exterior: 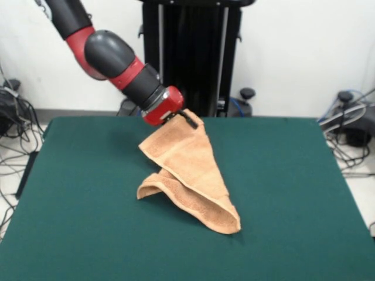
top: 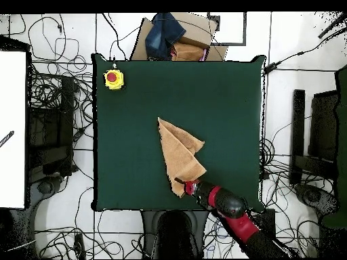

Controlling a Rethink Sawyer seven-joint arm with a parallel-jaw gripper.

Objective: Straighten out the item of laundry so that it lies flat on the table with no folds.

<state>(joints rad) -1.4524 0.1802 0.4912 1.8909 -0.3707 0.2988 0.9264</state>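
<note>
The peach-orange towel (exterior: 186,170) hangs from my gripper (exterior: 185,116) as a folded triangle, its top corner lifted and its lower end resting on the dark green table (exterior: 88,222). My gripper is shut on the towel's top corner, at the far middle of the table in the front view. In the overhead view the towel (top: 179,156) stretches from the table's middle toward my gripper (top: 187,183) near the bottom edge of the table (top: 129,135). The lower part curls into folds.
A yellow box with a red button (top: 113,78) sits at the table's top left corner in the overhead view. Cardboard and a blue cloth (top: 169,34) lie beyond the top edge. Cables lie on the floor around the table.
</note>
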